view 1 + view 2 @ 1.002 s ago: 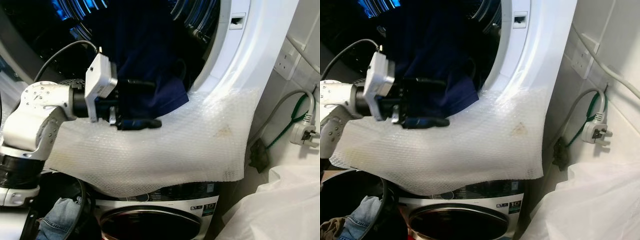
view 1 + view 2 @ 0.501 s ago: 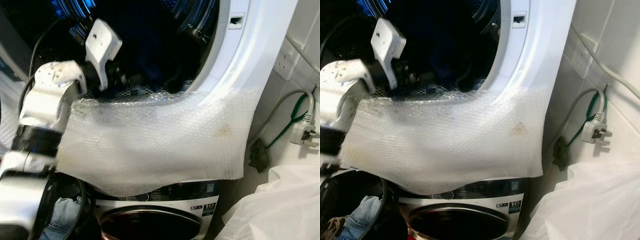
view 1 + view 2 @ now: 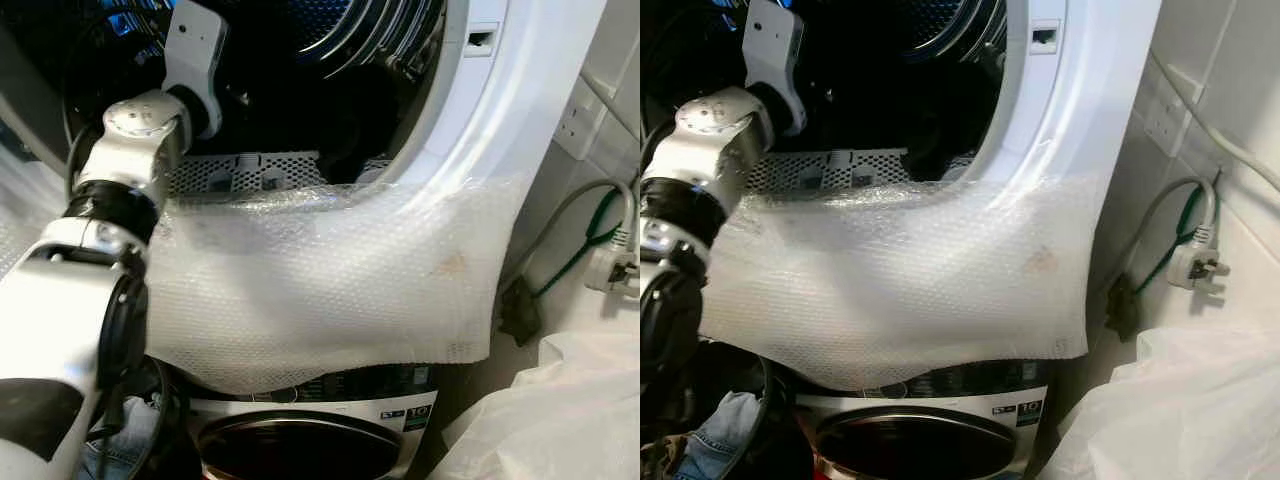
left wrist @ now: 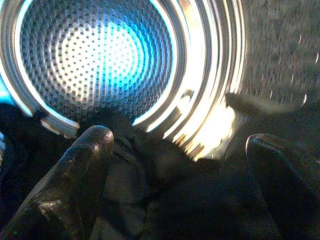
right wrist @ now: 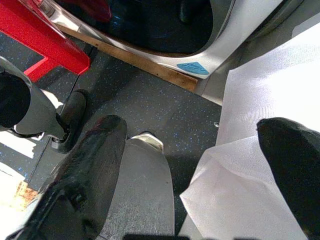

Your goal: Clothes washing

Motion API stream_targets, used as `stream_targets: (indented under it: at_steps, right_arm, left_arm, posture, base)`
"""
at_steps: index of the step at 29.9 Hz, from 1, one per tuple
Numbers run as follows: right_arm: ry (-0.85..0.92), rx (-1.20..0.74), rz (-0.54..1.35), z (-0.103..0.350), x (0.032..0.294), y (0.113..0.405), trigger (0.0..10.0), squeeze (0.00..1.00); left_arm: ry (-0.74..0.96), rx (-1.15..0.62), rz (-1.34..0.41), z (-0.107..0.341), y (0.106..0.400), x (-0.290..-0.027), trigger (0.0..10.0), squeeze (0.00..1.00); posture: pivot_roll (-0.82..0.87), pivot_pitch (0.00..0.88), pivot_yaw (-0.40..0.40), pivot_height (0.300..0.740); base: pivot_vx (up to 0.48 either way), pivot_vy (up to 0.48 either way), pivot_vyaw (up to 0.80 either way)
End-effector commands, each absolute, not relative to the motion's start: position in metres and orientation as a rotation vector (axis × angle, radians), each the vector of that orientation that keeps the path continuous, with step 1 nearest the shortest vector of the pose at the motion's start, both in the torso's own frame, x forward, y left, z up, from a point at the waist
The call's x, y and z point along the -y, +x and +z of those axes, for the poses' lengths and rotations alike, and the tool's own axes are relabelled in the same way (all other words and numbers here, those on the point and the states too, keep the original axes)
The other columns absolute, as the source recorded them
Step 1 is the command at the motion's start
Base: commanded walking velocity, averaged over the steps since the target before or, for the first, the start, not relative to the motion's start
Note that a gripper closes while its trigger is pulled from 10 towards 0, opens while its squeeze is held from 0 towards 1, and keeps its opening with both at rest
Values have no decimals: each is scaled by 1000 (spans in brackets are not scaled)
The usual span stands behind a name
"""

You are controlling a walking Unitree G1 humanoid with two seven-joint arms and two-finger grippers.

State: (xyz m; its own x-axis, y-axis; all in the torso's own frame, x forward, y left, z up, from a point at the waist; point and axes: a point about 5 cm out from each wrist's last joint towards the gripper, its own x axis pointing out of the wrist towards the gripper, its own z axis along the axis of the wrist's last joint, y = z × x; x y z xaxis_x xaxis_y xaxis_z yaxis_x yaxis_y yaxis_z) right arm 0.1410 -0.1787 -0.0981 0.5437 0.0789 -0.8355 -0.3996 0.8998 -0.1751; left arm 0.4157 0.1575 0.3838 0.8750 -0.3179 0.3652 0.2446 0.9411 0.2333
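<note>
Where the dark garment [image 4: 150, 200] lies low inside the washing machine drum [image 4: 95, 55], the left gripper [image 4: 180, 165] reaches through the opening with its fingers [image 4: 75, 180] spread apart, the cloth between and beyond them. Bubble wrap [image 3: 330, 290] drapes over the door sill below the opening. Hanging idle above the floor [image 5: 150, 105], the right gripper [image 5: 195, 170] has its fingers apart beside white plastic sheeting [image 5: 270, 100].

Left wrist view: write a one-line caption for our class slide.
Left gripper with open jaws above dark clothes inside the shiny washing machine drum.
</note>
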Motion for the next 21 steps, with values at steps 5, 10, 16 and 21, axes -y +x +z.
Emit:
stream_targets:
  at_steps: [5, 10, 16, 21]
  right_arm:
    - [-357, -1011, 279, -105, 178, 123, 10000, 0]
    - [-350, -1012, 267, -105, 178, 121, 10000, 0]
    - [-347, -1016, 264, -105, 178, 121, 10000, 0]
    - [-355, -1007, 279, -104, 176, 127, 10000, 0]
  left_arm:
    - [205, 551, -775, 387, 399, -124, 10000, 0]
    - [251, 744, -831, 412, 383, -123, 10000, 0]
    - [256, 839, -1077, 423, 353, -128, 10000, 0]
    - [404, 632, -1313, 392, 324, -157, 10000, 0]
  posture:
    - [-215, 0, 93, 740]
    - [-210, 0, 95, 740]
    - [-175, 0, 86, 740]
    - [-150, 0, 85, 740]
  base:
    - [0, 0, 0]
    - [0, 0, 0]
    - [0, 0, 0]
    - [0, 0, 0]
